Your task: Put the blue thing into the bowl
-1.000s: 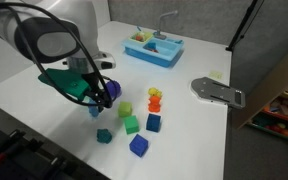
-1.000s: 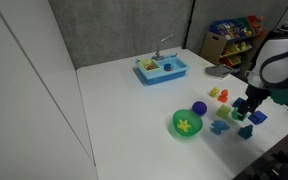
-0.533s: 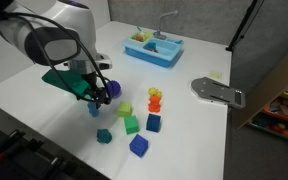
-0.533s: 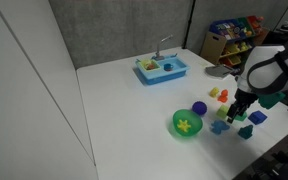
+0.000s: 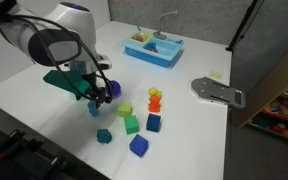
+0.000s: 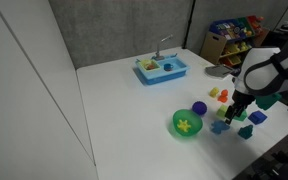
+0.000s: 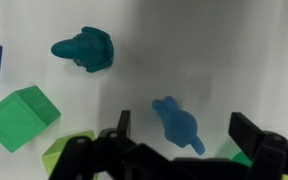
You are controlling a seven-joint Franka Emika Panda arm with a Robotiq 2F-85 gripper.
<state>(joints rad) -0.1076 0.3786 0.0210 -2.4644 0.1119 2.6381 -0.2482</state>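
Observation:
The blue thing [image 7: 176,124] is a small pale-blue toy lying on the white table, between my two open fingers in the wrist view. My gripper [image 7: 184,130] is open and empty just above it. In both exterior views the gripper [image 5: 92,98] [image 6: 232,113] hangs over the blue thing [image 5: 94,109] [image 6: 219,127]. The green bowl [image 6: 187,124] stands close beside it and holds a small yellow piece. In an exterior view the bowl [image 5: 66,82] is partly hidden behind my arm.
A purple ball [image 5: 112,88] lies next to the bowl. Green blocks [image 5: 130,124], a teal toy figure [image 5: 104,135], dark-blue cubes [image 5: 153,122] and an orange toy [image 5: 154,97] lie nearby. A blue toy sink [image 5: 154,48] stands at the back. A grey flat object [image 5: 219,92] lies near the table edge.
My arm has shifted a little toward the bowl side and now hangs over the blue thing. The toys have not moved.

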